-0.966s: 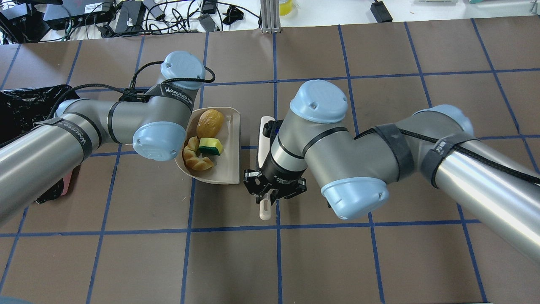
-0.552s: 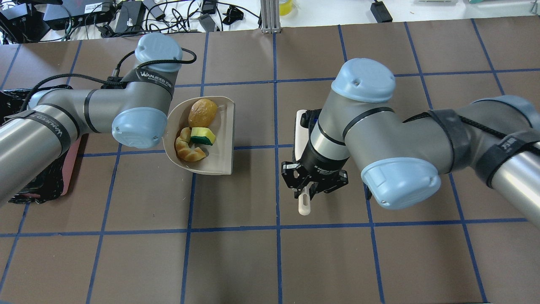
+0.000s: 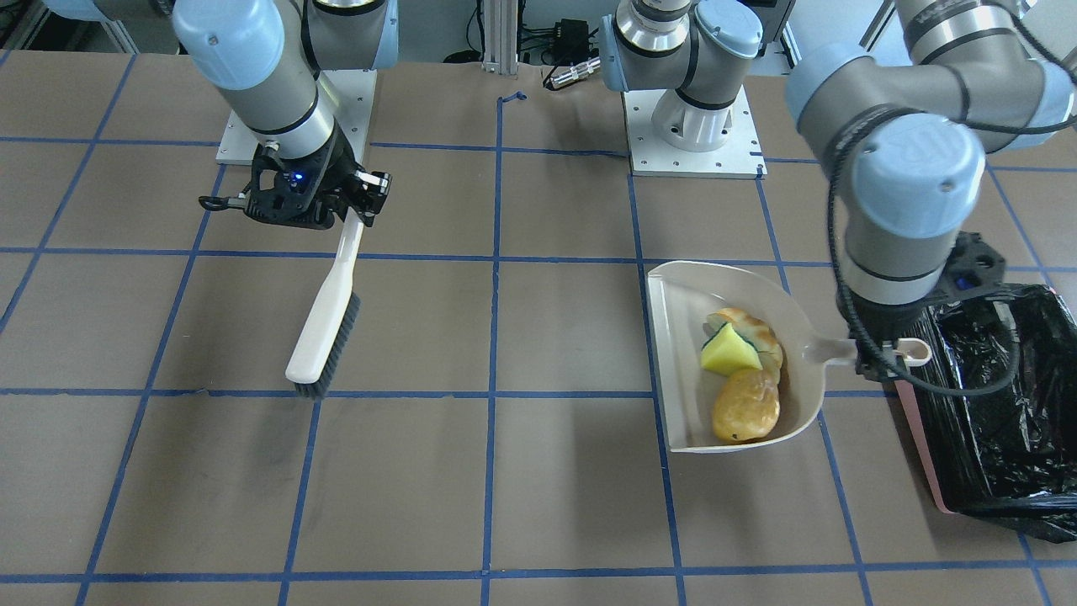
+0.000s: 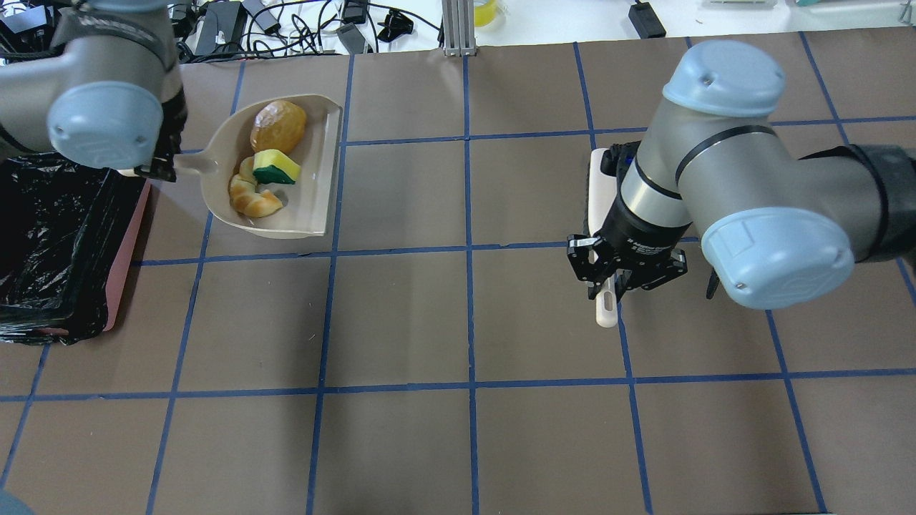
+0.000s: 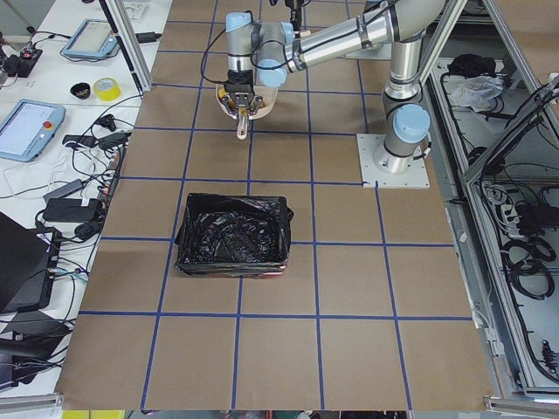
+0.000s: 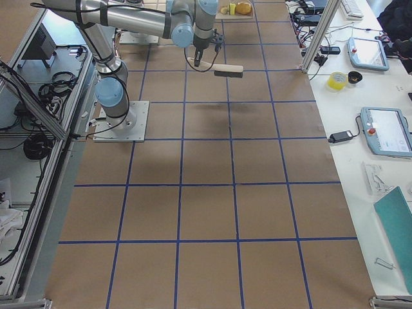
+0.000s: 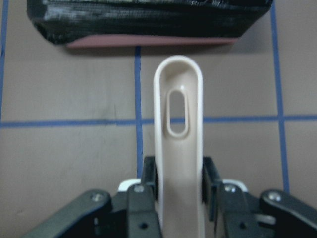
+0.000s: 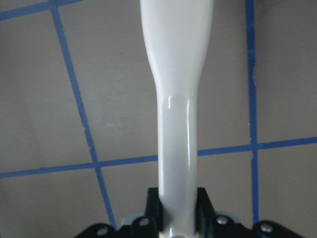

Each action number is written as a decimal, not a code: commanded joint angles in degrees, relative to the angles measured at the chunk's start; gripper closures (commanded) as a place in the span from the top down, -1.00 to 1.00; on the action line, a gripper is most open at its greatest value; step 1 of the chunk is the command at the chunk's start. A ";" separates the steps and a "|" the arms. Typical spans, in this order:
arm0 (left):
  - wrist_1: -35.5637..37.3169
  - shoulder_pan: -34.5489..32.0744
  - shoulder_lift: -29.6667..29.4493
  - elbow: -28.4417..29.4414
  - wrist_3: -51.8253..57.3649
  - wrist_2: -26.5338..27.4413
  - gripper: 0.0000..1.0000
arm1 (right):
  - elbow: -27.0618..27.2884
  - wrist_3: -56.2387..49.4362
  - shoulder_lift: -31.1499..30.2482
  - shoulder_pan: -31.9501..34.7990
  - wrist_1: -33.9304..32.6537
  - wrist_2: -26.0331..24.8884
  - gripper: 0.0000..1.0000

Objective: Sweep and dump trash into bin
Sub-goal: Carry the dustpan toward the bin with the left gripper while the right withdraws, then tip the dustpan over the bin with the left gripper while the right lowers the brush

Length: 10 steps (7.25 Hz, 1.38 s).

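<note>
The beige dustpan holds the golden-brown potato-like lump, the small croissant and the yellow sponge with a green side. My left gripper is shut on the dustpan's handle, right beside the pink bin with its black bag. The front view shows the pan level, its handle end at the bin's edge. My right gripper is shut on the white brush's handle. The brush slants down, its bristles well above the table.
Cables and electronics and an aluminium post line the table's far edge. The arm bases stand on white plates at the robot's side. Blue tape lines cross the brown table.
My left arm has carried the loaded dustpan left and away from me, up to the bin. My right arm has moved the brush to the right, away from the pan.
</note>
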 commanded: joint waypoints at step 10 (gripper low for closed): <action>17.61 34.59 -8.83 10.82 52.58 -8.98 -1.00 | -14.42 -30.15 25.41 -21.58 -9.83 -14.70 -1.00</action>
